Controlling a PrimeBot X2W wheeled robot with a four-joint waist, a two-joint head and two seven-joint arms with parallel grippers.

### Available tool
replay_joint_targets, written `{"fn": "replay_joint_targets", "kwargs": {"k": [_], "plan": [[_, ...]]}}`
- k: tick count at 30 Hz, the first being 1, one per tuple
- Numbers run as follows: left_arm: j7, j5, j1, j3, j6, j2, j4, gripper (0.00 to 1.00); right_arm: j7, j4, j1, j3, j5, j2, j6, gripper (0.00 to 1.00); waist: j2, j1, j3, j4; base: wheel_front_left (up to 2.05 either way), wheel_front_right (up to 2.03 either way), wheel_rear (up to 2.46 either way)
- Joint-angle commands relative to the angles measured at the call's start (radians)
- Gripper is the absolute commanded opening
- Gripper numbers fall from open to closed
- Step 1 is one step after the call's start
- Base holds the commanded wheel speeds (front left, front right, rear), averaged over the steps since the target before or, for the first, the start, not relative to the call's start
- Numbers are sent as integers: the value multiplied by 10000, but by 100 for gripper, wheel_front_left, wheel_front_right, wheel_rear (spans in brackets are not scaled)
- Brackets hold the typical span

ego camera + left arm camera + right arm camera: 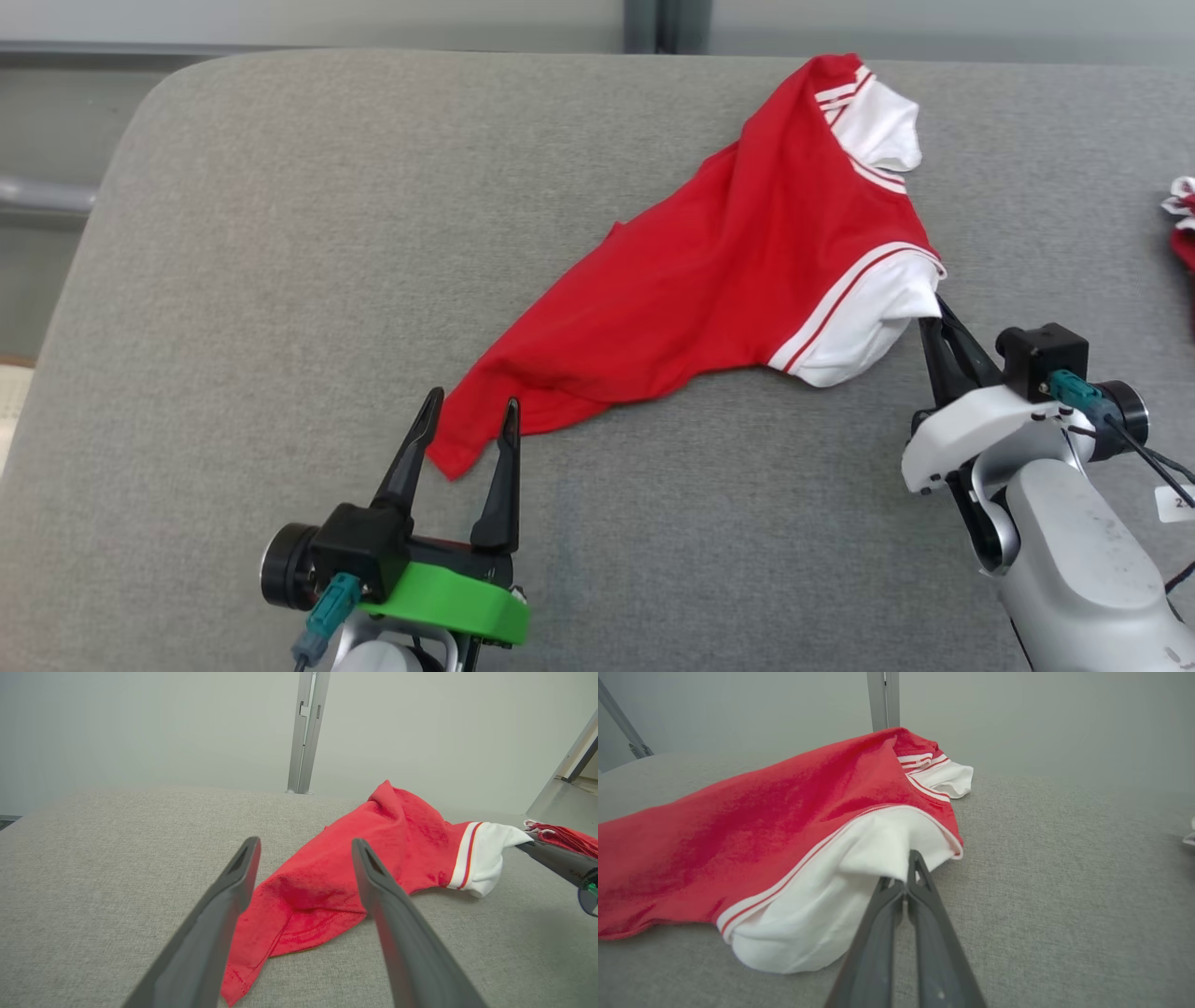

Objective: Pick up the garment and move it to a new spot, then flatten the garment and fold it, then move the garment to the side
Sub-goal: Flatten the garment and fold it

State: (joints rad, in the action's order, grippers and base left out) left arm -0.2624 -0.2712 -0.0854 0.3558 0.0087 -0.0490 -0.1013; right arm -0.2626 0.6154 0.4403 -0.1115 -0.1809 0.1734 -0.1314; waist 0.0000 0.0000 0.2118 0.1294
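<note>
Item: shirt [728, 271], crumpled on grey cushion [280, 280]. Right gripper [936, 327] clamped on its white sleeve [859, 327], seemingly by a thin edge; may slip on lifting. Left gripper [472, 399] wide open astride hem [462, 441].

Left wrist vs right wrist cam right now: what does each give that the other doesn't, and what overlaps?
Left wrist: left gripper with fingers open, either side of a red hem corner. Right wrist: right gripper with fingers shut on the white sleeve, and another white striped part further back. Both: the red garment, the grey padded surface and the metal post.
</note>
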Motion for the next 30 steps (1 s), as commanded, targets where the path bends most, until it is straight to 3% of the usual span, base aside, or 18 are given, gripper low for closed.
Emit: {"fn": "replay_joint_targets", "kwargs": {"k": [1, 5, 12, 18, 20, 21, 22, 30], "plan": [[-32, -100, 140, -46, -10, -33, 7, 100, -29, -298, -252, -99, -103, 139, 14, 0, 0, 0, -262, -404, 0, 0, 0], [-32, -142, 227, -54, 33, -33, 41, 100, 514, -1593, -783, -255, -231, 571, 13, 0, 0, 0, -386, -753, 0, 0, 0], [-32, -164, 222, -3, 79, -33, 93, 100, 2243, -3943, -2016, 406, 16, 1013, 14, 0, 0, 0, -389, -973, 0, 0, 0], [-32, -151, 79, 46, 12, -33, 36, 100, 3345, -4094, -2839, 774, 60, 960, 14, 0, 0, 0, -329, -859, 0, 0, 0], [-32, -136, 70, 32, 0, -33, 15, 100, 3423, -3870, -3009, 964, 119, 907, 14, 49, 0, 0, -336, -818, 0, 0, 0], [-32, -128, 78, 29, -8, -33, 5, 100, 3404, -3760, -3055, 1069, 169, 866, 14, 87, 0, 0, -349, -799, 0, 0, 0], [-32, -123, 90, 28, -17, -33, -4, 100, 3385, -3678, -3091, 1140, 181, 828, 14, 100, 0, 0, -365, -783, 0, 0, 0], [-32, -123, 324, 80, -35, -33, -95, 100, 3207, -3962, -3224, 1655, 113, 884, 14, 100, 0, 0, -593, -670, 0, 0, 0]]}}
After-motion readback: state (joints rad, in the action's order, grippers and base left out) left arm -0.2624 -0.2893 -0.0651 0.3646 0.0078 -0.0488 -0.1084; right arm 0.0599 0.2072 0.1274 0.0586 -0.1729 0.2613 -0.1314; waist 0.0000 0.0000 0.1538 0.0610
